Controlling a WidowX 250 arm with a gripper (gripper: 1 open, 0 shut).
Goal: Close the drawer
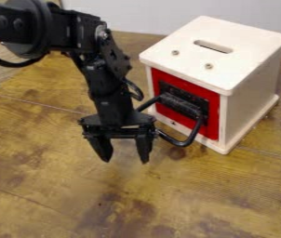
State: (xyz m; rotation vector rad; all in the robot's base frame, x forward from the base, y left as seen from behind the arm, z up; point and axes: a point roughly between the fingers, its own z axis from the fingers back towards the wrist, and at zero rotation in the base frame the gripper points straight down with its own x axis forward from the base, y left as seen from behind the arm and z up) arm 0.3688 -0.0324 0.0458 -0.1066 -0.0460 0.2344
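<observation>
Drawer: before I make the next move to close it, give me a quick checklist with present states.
1. Gripper holding nothing: ok, the fingers are spread with nothing between them.
2. Drawer front in view: ok, red shows around the black handle, though the arm is close beside it.
3. Gripper clear of the handle: cannot tell, they look very close and one view does not settle contact.
4. Drawer fully shut: cannot tell, any remaining gap is not readable here.
5. White cabinet upright: ok, it stands on the wooden table.
</observation>
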